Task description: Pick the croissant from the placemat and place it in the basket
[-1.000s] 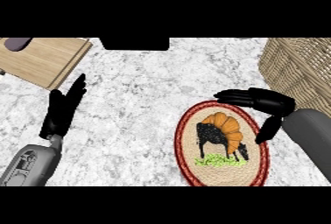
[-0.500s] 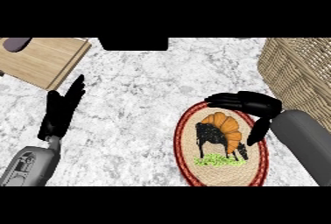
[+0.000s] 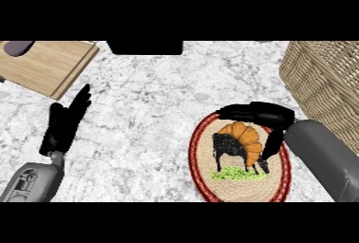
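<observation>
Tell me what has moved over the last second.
The right robot hand moved left, in over the placemat, and now arches over the croissant without closing on it. The croissant, placemat, basket and the left robot hand, resting open at the left, stayed put.

You are looking at a kitchen: a white marble tabletop (image 3: 161,95) carries a wooden cutting board (image 3: 49,64), a wicker basket (image 3: 326,80), and a croissant (image 3: 242,135) on a woven placemat (image 3: 203,156).
</observation>
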`<state>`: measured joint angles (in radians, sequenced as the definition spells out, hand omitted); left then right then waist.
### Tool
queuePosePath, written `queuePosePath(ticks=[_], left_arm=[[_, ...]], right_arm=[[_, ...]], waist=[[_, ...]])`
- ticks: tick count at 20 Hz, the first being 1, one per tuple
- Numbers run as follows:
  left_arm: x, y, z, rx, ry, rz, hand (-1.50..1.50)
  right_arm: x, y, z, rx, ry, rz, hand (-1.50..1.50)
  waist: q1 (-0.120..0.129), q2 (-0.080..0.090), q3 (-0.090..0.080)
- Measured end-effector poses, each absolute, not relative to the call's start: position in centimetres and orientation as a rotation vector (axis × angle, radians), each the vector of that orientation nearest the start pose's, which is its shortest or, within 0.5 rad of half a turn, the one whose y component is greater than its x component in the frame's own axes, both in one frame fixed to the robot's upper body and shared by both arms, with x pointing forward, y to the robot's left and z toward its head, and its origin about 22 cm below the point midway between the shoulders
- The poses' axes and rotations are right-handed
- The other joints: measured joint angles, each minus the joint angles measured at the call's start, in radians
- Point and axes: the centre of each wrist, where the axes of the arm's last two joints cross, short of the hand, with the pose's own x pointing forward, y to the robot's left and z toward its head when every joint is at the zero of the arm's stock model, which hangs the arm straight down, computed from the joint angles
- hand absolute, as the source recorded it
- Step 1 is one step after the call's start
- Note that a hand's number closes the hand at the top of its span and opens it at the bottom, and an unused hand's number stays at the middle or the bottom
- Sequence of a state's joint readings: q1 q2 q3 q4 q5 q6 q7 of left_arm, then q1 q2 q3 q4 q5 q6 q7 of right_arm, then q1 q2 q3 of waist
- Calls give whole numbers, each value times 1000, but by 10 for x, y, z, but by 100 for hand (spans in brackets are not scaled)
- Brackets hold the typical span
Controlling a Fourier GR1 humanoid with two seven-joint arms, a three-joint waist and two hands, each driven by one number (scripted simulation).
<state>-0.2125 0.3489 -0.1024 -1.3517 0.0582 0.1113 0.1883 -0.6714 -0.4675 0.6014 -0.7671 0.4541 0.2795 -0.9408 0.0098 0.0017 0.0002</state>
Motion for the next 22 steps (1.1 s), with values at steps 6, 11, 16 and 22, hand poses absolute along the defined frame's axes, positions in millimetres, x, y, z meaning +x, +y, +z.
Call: queuePosePath(ticks=[6, 11, 16, 22], left_arm=[[296, 274, 25, 260, -1355, -221, 0], [297, 271, 23, 263, -1360, -213, 0], [295, 268, 26, 262, -1368, -217, 0], [296, 275, 25, 267, -1360, -213, 0]], right_arm=[[368, -243, -1, 315, -1668, 1678, -150], [366, -241, -4, 299, -1695, 1732, 150], [368, -238, -7, 258, -1759, 1761, 150], [366, -239, -5, 120, -1789, 1784, 150]], waist=[[-4, -1, -1], [-4, -5, -7], [-1, -9, -12], [-9, -13, -14]])
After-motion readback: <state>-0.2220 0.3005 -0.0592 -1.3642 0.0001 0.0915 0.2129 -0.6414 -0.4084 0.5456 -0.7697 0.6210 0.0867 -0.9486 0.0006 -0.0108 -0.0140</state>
